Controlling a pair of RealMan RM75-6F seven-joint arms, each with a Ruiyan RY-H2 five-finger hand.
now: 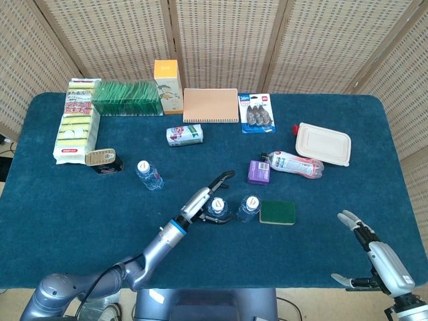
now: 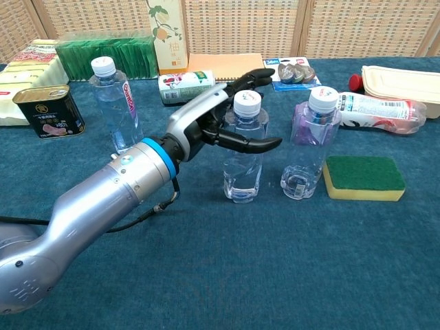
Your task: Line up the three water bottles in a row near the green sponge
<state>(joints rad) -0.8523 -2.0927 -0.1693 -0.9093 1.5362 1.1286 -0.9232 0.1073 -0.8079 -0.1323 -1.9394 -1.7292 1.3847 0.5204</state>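
My left hand (image 2: pixel 218 127), fingers spread wide, flanks the middle bottle (image 2: pixel 245 148), upright left of the bottle (image 2: pixel 306 144) beside the green sponge (image 2: pixel 364 177). Third bottle (image 2: pixel 112 104) stands far left. Likely light, thin-walled, slippery: I'd grip mid-body. Right hand (image 1: pixel 364 239) idle, empty.

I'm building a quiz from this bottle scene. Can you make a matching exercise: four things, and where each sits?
Things:
1. green sponge
2. far bottle
3. middle bottle
4. tin can

Places:
A. beside the left robot hand, fingers spread
B. right end of the forming row
C. standing next to the tin can
D. far left, near the yellow packs

Pairs: 1-B, 2-C, 3-A, 4-D
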